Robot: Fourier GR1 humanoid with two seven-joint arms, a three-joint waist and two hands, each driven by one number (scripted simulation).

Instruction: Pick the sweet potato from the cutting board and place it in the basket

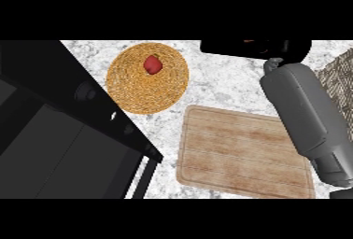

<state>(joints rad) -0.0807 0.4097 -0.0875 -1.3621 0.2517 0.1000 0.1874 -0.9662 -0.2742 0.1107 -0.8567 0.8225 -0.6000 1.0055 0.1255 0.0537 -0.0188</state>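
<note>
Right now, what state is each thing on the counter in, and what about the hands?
Basket: on the counter beside the stove, with one red item in it.
Red item: lying inside the basket, near its far side.
Cutting board: flat on the counter, nothing on it.
Right hand: at the view's top edge past the board, fingers not readable.
Left hand: not in view.
Stove: at the left, dark.

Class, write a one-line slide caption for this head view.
Red sweet potato in the basket, cutting board bare, right hand raised beyond it.
</note>
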